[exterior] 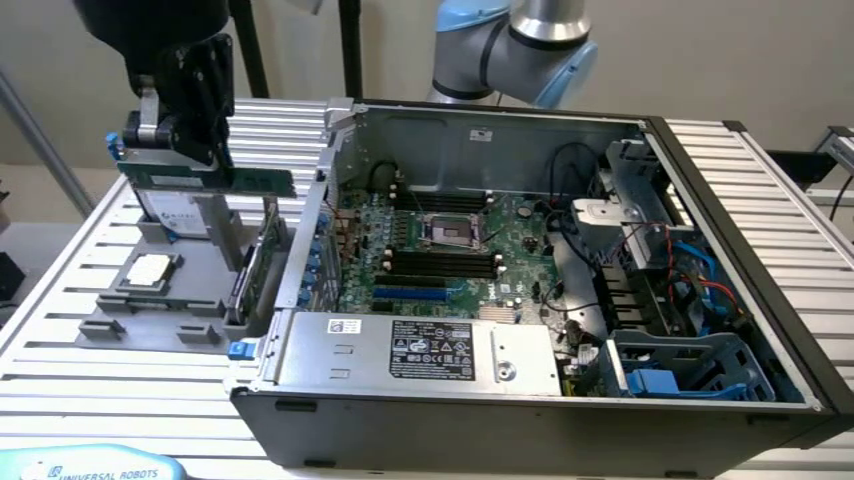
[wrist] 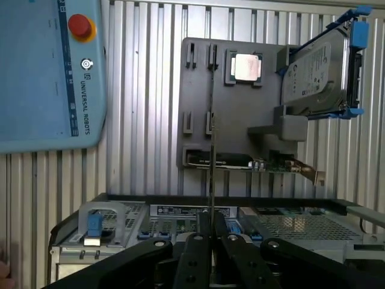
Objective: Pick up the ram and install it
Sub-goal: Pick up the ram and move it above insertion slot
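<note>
One gripper (exterior: 198,150), exterior view: fingers clamped on the ram (exterior: 251,182), stick held level in the air over the grey parts tray (exterior: 144,308), to the exterior view's left of the open PC case (exterior: 441,400). Wrist view: ram (wrist: 212,132) seen edge-on, pinched between the fingertips (wrist: 203,229), tray (wrist: 240,114) beyond it, teach pendant (wrist: 48,72) beside the tray.

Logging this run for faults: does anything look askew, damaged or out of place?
Nothing stands out. The claw grips the ram by its upper edge above the grey parts tray, and the open computer case shows no damage.
</note>
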